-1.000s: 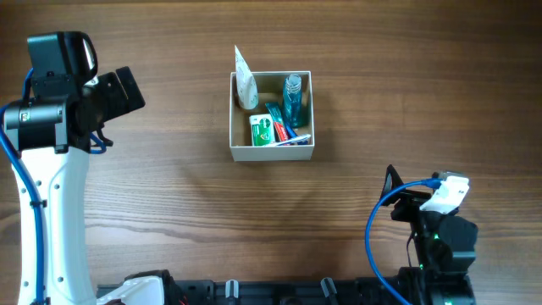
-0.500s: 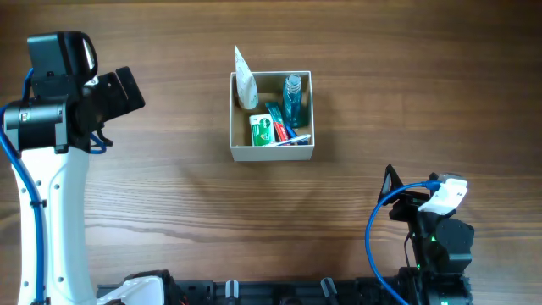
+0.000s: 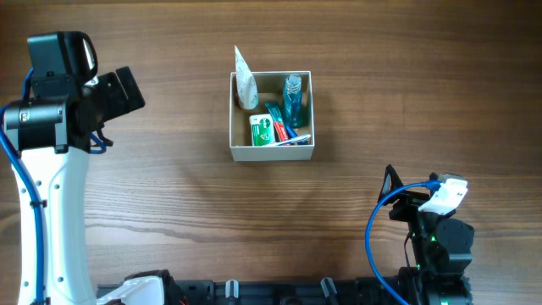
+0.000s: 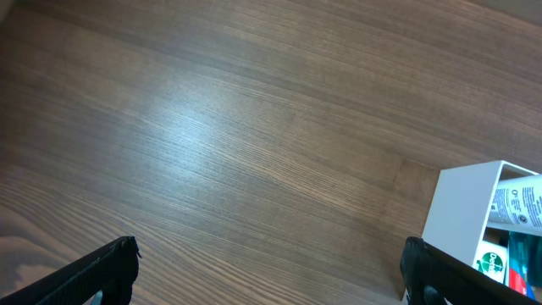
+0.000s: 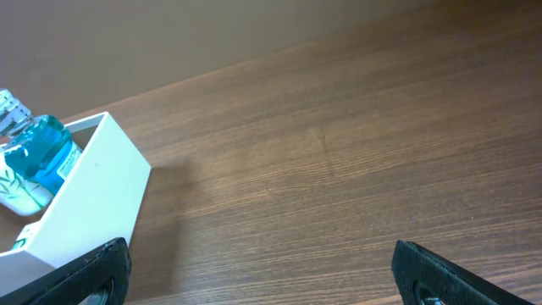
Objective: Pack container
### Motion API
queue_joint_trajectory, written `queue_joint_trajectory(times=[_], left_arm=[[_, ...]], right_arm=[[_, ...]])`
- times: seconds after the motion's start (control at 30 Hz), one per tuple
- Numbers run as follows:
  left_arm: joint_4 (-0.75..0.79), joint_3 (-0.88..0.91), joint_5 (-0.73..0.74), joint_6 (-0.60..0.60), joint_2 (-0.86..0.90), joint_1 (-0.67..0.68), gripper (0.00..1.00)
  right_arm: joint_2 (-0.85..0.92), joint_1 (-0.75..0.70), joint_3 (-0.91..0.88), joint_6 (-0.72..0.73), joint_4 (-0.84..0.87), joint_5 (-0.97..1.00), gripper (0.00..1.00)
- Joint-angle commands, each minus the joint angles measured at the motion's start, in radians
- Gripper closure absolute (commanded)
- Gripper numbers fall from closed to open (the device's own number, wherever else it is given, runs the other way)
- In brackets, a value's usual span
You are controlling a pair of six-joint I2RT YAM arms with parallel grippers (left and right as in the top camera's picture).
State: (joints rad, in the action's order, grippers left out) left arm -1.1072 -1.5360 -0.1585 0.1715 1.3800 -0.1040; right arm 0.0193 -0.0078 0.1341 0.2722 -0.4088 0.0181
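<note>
You're at a robot test bench, the kind found in a lab rather than a home. Two arms, the white left arm point(image 3: 51, 195) and the black right arm point(image 3: 440, 246), stand at a wood-grain table point(image 3: 169, 195), with blue cable point(image 3: 369, 233) looping in the open and a black mounting rail point(image 3: 254, 292) along the near edge. Behind the table, your right wrist camera shows a plain brown wall point(image 5: 127, 34).

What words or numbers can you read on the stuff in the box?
Nothing can be read clearly.
On the white tube: grey print, too small to read.
On the green-and-white packet: a round green mark, too blurred.
On the blue bottle: label lines, unreadable.
On the container: plain white walls, no text.
</note>
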Motion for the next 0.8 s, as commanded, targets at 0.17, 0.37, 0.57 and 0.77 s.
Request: queue_joint_trajectory(times=[0.17,0.37,0.57,0.77], left_arm=[[-0.031,0.001,-0.011,0.016,-0.21,0.089,0.0],[-0.061,0.026,-0.03,0.017,-0.451,0.157,0.0],[0.085,0.298,-0.013,0.011,-0.686,0.137,0.0],[0.317,0.686,0.123,0.008,-0.87,0.121,0.0]], right_arm=[[-0.014,-0.006,0.001,0.018,0.005,-0.013,0.0],[-0.014,-0.006,0.001,0.018,0.005,-0.013,0.0],[-0.014,-0.006,0.001,0.018,0.005,-0.012,0.0],[-0.014,-0.006,0.001,0.018,0.005,-0.012,0.0]])
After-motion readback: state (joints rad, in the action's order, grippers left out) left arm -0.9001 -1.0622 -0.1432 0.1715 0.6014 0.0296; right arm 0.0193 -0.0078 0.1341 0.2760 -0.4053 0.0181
